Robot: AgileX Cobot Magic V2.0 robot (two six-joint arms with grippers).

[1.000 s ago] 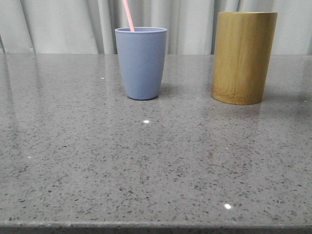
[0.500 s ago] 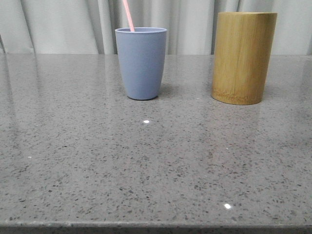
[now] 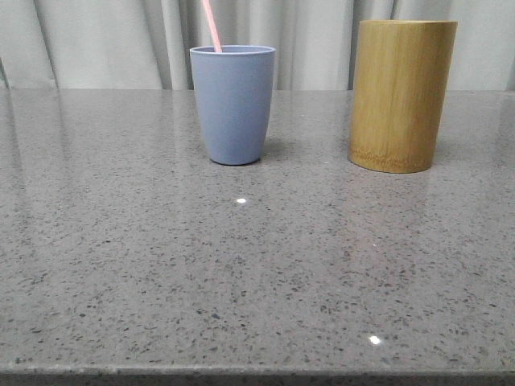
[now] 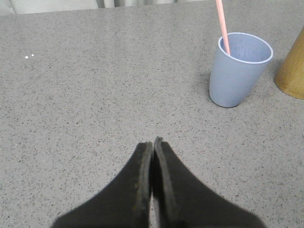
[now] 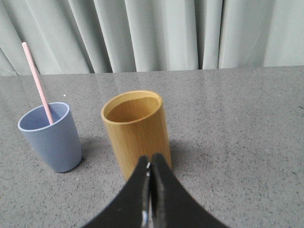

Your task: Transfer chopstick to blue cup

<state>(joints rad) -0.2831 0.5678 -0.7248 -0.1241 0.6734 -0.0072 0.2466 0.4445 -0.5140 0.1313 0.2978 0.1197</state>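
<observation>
Now chopstick (image 4: 222, 26) upright in blue cup (image 4: 235, 78), well apart from shut left hand (image 4: 153, 142)

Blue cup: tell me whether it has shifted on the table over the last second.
No. The blue cup keeps the same gap to the bamboo cylinder, chopstick unchanged inside.

My left gripper (image 4: 153, 142) shows in its wrist view with both black fingers (image 4: 142, 164) pressed flat together, tips meeting in a narrow point, nothing between them. It hangs above the surface, pitched forward and down, touching nothing. My right gripper (image 5: 151, 161) looks the same in its own wrist view: two dark fingers (image 5: 160, 176) closed against each other, only a thin seam visible between the pads, nothing gripped. It sits more level than the left one, facing forward. Both wrists look straight, no obvious roll.
</observation>
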